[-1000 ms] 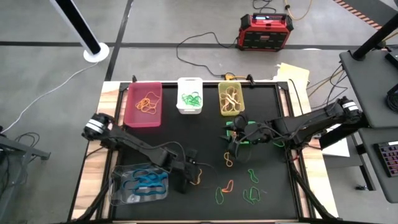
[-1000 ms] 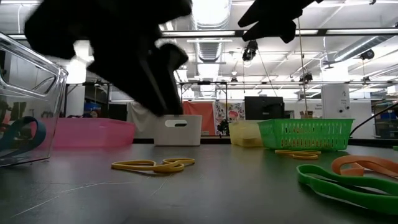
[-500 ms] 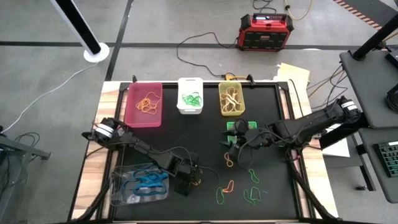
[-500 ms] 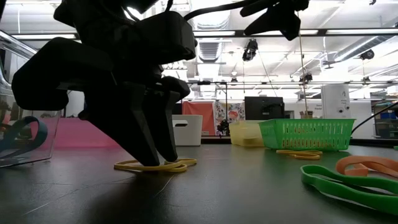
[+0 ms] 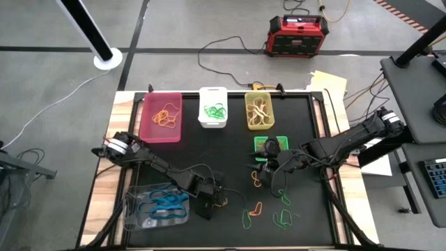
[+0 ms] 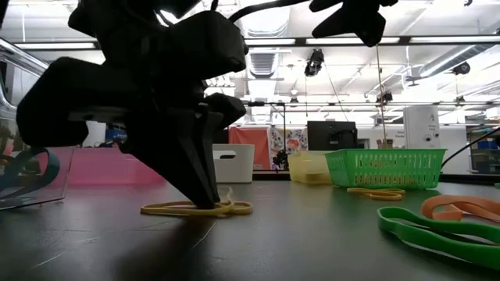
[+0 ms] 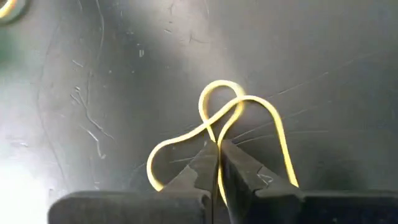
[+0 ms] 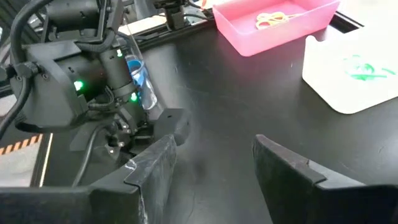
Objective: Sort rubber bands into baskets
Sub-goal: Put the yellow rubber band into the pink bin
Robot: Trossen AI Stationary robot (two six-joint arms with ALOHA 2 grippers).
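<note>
My left gripper (image 5: 220,200) is down on the black mat beside the clear basket (image 5: 157,207), which holds blue bands. It is shut on a yellow rubber band (image 7: 249,109) lying in a twisted loop. My right gripper (image 8: 211,168) hangs open above the mat's middle, near the green mesh basket (image 5: 267,143), with nothing between its fingers. At the far edge stand the pink basket (image 5: 161,116), the white basket (image 5: 212,107) and the yellow-green basket (image 5: 258,110), each with bands inside. My left gripper pinches the yellow band between its two fingertips where the strands cross (image 7: 217,140). The fingers (image 6: 205,195) slant down from above, tips on the mat. The band lies flat and slack on the mat (image 6: 234,208), its loops spread beyond the fingertips.
Loose bands lie on the mat's near right part: an orange one (image 5: 254,208), green ones (image 5: 245,220) (image 5: 282,217) (image 5: 284,196) and a yellow one (image 5: 256,180). A red-black box (image 5: 298,35) and cables sit on the floor beyond the table.
My left gripper has come down onto the mat with its fingers on either side of the yellow band, then shut on it. The band has stayed on the mat. My right gripper has swung slightly toward the near edge and stays open.
</note>
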